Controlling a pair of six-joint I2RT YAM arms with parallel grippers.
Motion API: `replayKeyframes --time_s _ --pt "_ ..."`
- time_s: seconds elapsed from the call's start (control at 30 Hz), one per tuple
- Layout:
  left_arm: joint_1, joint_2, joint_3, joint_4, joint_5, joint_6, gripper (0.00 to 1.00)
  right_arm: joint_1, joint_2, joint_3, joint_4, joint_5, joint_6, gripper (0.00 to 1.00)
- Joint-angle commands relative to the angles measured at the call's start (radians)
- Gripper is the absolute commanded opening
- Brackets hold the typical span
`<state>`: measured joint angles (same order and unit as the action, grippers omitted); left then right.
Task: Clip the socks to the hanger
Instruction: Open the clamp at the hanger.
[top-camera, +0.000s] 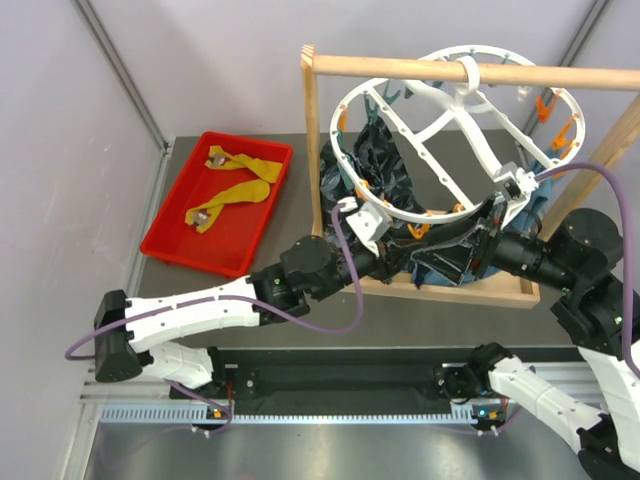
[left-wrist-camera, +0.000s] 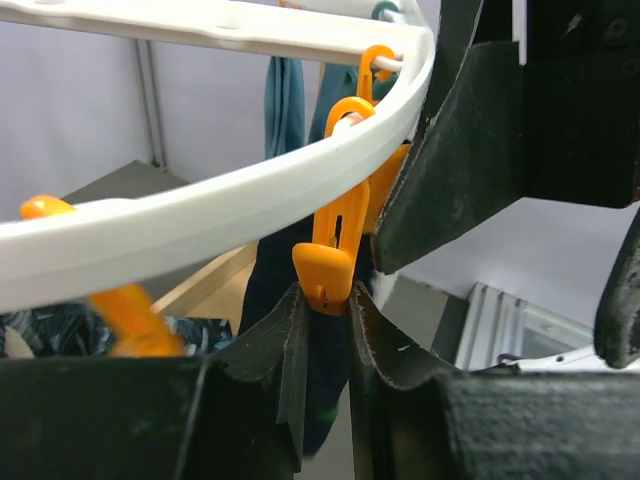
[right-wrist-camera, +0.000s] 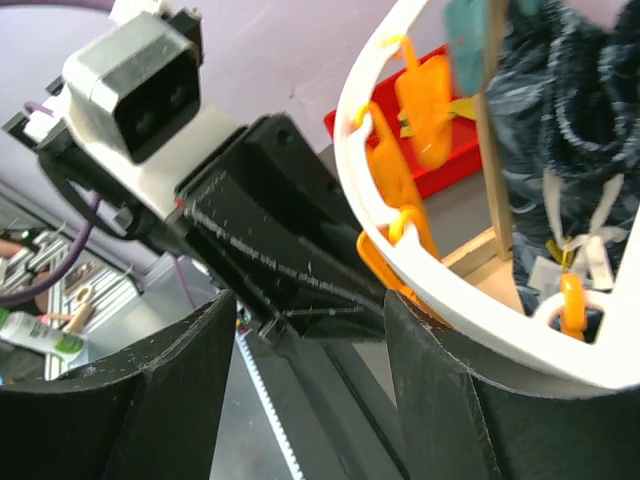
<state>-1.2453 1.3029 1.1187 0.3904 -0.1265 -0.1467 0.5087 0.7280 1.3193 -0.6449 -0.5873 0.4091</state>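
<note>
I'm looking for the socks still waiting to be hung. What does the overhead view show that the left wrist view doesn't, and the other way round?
Only the overhead view: the red tray with the yellow socks lying in it, and the wooden rack. Only the left wrist view: the left gripper closed on the lower end of an orange peg. Both: the white hanger and dark fabric hanging by it.

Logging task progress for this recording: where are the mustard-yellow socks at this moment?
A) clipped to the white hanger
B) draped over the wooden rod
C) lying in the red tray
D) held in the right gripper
C: in the top view both yellow socks lie loose on the floor of the red tray, with no gripper touching them.
</note>
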Motion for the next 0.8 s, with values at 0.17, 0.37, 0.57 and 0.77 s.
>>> replayKeyframes --time_s 0.17,0.37,0.57,0.77 --pt "-0.095 0.056 0.118 -0.153 -0.137 0.107 0.00 0.010 -0.016 0.064 -0.101 0.217 -0.079 0.63" --pt "-0.103 0.070 0.144 -0.179 -0.140 0.111 0.00 0.010 -0.004 0.080 -0.122 0.248 -0.111 0.65" --pt "-0.105 0.070 0.145 -0.186 -0.148 0.108 0.00 0.010 0.014 0.110 -0.176 0.299 -0.150 0.64" --pt "-0.106 0.078 0.147 -0.182 -0.148 0.113 0.00 0.010 0.025 0.112 -0.199 0.300 -0.164 0.62"
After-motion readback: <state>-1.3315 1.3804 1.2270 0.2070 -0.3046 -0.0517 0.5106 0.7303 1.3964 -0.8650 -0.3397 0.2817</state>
